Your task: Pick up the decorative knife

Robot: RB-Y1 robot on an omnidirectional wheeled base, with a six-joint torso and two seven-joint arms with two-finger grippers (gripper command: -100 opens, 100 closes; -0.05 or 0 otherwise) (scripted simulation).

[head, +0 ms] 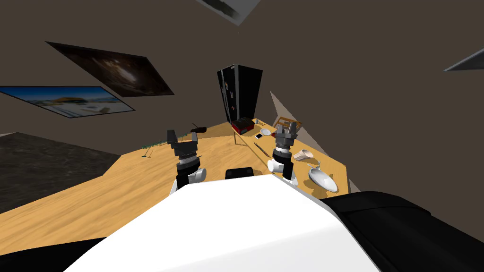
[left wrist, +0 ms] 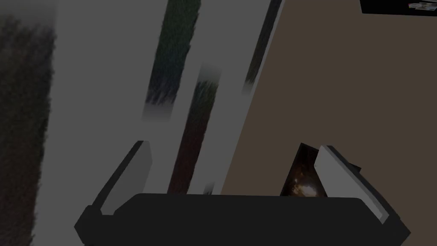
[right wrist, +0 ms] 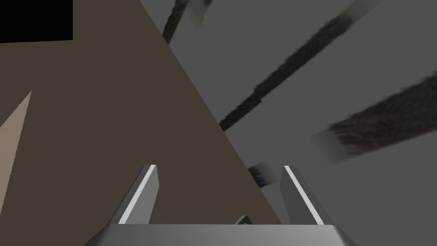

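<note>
The decorative knife (head: 261, 149) is a thin dark blade lying on the wooden table (head: 142, 184), just left of my right arm. My right gripper (head: 287, 126) is raised above the table, a little right of the knife and apart from it; its fingers (right wrist: 147, 188) stand open and hold nothing. My left gripper (head: 182, 137) is also raised over the table, well left of the knife. In the left wrist view my left gripper (left wrist: 234, 149) is open and empty, and the right wrist view shows my right gripper (right wrist: 219, 168) the same way.
A red and black box (head: 242, 125), a small white card (head: 259, 135) and a small plate (head: 266, 131) lie beyond the knife. A tipped cup (head: 303, 154) and a pale dish (head: 323, 180) sit at the right. A tall black cabinet (head: 238, 92) stands behind the table.
</note>
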